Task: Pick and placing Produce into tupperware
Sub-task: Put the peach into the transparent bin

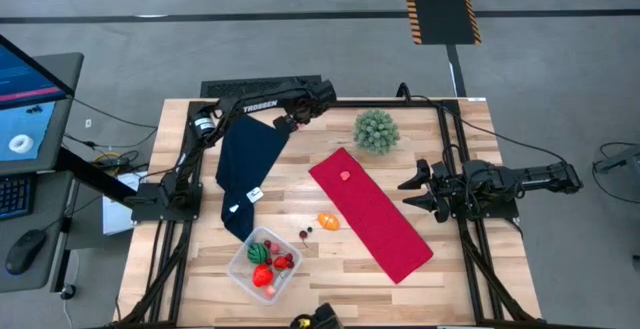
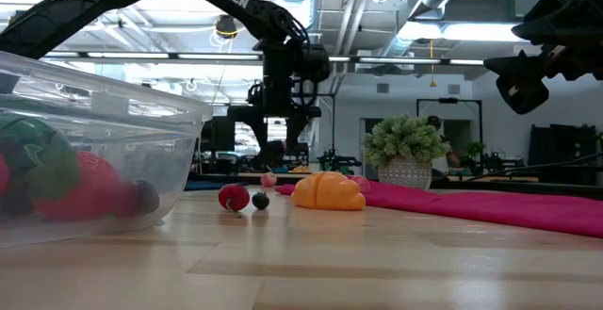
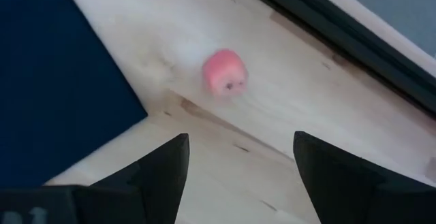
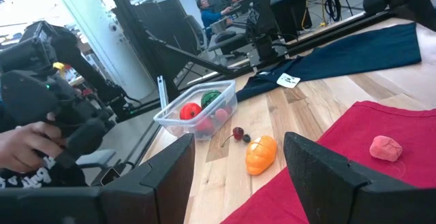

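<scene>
The clear tupperware (image 1: pixel 263 266) is sitting at the near edge of the table, left of centre, and it is already holding several toy pieces: a green one (image 1: pixel 260 252), a red strawberry-like one (image 1: pixel 283 262) and at least 1 more red piece (image 1: pixel 263 278). An exact count is not possible from these views.

Produce is remaining outside the box. An orange piece (image 1: pixel 328 221) is lying on the bare wood just beside the near-left edge of the red cloth (image 1: pixel 371 215). A cherry-like pair (image 1: pixel 305 233), 1 red and 1 dark, is lying between that orange piece and the tupperware. A small pink piece (image 1: pixel 345 176) is resting on the red cloth. A second pink piece (image 3: pixel 225 73) is lying on the wood at the far side, just right of the dark blue cloth (image 1: pixel 247 164).

The left gripper (image 1: pixel 296 117) is hovering over this far pink piece. Its fingers (image 3: pixel 160 173) are standing apart and gripping nothing; the piece is showing beyond the gap, untouched.

The right gripper (image 1: pixel 418 191) is waiting at the right side of the table, beside the red cloth. Its fingers (image 4: pixel 170 169) are likewise spread and empty.

The spiky green plant ball (image 1: pixel 376 130) is standing at the far centre-right and is not part of the load.

Judgement: the task is partly complete. At least 4 items are still awaiting transfer, and the step in hand appears to be the left arm's pick of the far pink piece, which will then need carrying the length of the table to the box.
</scene>
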Controlling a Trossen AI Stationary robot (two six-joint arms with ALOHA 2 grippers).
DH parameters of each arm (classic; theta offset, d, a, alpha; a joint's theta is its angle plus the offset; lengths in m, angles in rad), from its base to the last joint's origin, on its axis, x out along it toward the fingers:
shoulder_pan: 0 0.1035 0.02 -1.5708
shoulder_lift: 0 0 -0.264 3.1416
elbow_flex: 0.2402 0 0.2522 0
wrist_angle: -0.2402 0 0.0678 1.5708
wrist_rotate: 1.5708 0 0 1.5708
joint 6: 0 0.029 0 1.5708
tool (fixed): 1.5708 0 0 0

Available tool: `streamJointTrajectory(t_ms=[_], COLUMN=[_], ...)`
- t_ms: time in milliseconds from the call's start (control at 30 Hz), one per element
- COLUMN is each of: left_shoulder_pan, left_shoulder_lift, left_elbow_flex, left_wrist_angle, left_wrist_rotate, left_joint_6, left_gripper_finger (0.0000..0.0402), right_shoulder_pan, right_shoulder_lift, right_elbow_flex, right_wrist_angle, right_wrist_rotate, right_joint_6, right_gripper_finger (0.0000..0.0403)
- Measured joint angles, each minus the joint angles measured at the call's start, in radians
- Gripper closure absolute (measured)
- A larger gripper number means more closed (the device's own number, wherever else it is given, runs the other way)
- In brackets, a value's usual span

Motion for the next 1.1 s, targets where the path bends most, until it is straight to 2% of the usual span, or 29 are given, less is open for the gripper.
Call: streamJointTrajectory(t_ms=[133,300,467,600,833,1100], left_shoulder_pan=[0.001,0.013,0.046,0.057,0.079,0.086], left_shoulder_lift=[0.0,0.0,0.0,0.0,0.045,0.056], left_elbow_flex=[0.0,0.0,0.0,0.0,-0.003,-0.001], left_wrist_angle=[0.017,0.116,0.111,0.076,0.029,0.006], left_wrist_rotate=[-0.008,-0.036,0.035,0.008,0.063,0.056], left_joint_6=[0.009,0.076,0.08,0.079,0.086,0.085], left_gripper_finger=[0.0149,0.0149,0.0154,0.0162,0.0185,0.0205], right_shoulder_pan=[0.0,0.0,0.0,0.0,0.0,0.0], right_shoulder_lift=[0.0,0.0,0.0,0.0,0.0,0.0], right_elbow_flex=[0.0,0.0,0.0,0.0,0.0,0.0], right_wrist_angle=[0.0,0.0,0.0,0.0,0.0,0.0], right_wrist_rotate=[0.0,0.0,0.0,0.0,0.0,0.0], right_joint_6=[0.0,0.0,0.0,0.0,0.0,0.0], right_gripper_finger=[0.0154,0.0154,0.0154,0.0154,0.0154,0.0154])
